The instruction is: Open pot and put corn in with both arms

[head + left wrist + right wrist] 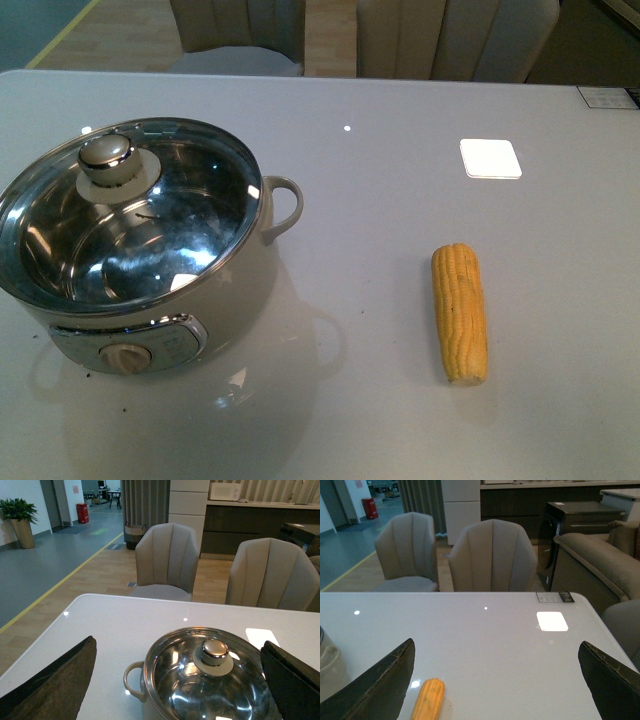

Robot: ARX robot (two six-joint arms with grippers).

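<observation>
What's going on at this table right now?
Nothing is being handled yet. The pot sits closed under its glass lid, and the corn lies apart from it on the table. The left tool is open, pointed at the lid. The right tool is open and empty near the corn.

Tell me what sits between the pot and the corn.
Nothing: in the front view only bare white table separates the pot and the corn. The pot's side handle pokes toward the corn, well short of it.
</observation>
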